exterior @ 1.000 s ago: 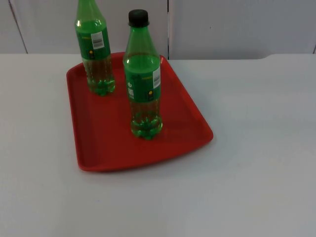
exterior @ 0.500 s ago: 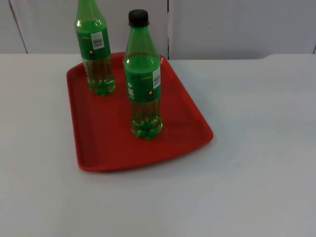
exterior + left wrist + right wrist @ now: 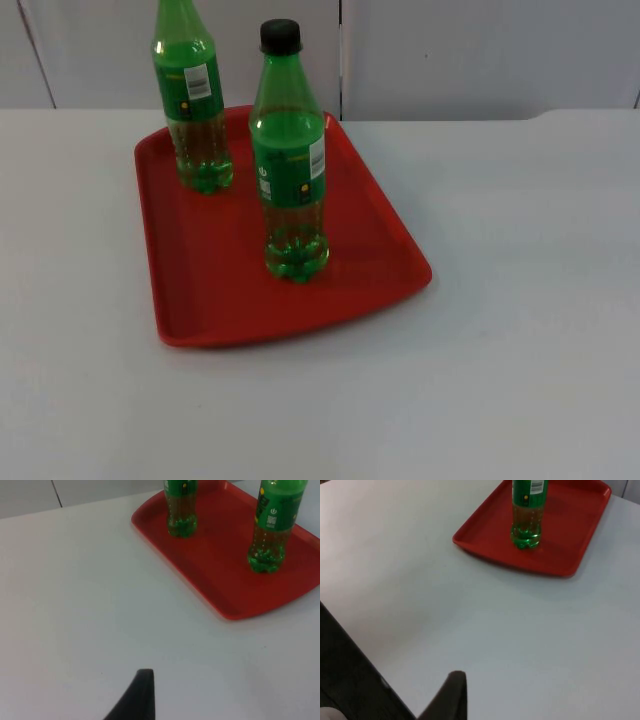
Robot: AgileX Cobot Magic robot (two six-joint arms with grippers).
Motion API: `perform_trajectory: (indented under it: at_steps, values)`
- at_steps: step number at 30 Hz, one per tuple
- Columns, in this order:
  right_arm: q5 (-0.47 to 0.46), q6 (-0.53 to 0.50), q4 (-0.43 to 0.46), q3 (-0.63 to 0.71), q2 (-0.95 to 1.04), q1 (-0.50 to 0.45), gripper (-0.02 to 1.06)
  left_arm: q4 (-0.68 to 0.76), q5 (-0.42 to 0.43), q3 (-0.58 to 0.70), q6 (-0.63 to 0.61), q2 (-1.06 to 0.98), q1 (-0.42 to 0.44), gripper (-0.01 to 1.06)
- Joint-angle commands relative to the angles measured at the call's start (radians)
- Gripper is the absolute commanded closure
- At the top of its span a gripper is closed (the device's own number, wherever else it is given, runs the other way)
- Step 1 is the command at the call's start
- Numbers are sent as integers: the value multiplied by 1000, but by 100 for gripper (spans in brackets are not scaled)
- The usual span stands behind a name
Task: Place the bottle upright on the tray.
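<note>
Two green plastic bottles stand upright on a red tray (image 3: 200, 290). The front bottle (image 3: 290, 160) has a black cap and stands near the tray's middle. The back bottle (image 3: 192, 100) stands at the tray's far left corner, its top cut off by the picture edge. The left wrist view has the back bottle (image 3: 181, 510), the front bottle (image 3: 272, 530) and the tray (image 3: 220, 575), with my left gripper (image 3: 142, 695) over bare table well short of the tray. My right gripper (image 3: 454, 695) also hangs over bare table, far from the tray (image 3: 560, 555) and the front bottle (image 3: 527, 515). Both arms wait.
The grey partition wall (image 3: 450, 50) rises right behind the tray. White table (image 3: 520, 300) spreads to the right of the tray and in front of it. A dark table edge (image 3: 350, 670) runs close to my right gripper.
</note>
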Motion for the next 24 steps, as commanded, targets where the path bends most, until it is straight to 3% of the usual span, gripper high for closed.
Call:
perform_trajectory:
  at_steps: [1, 24]
  values:
    - [-2, 3, -2, 3, -3, -2, -1, 13, -5, 5, -1, -3, -1, 0]
    - [-2, 3, -2, 3, -3, -2, -1, 63, -5, 5, -61, -3, -1, 0]
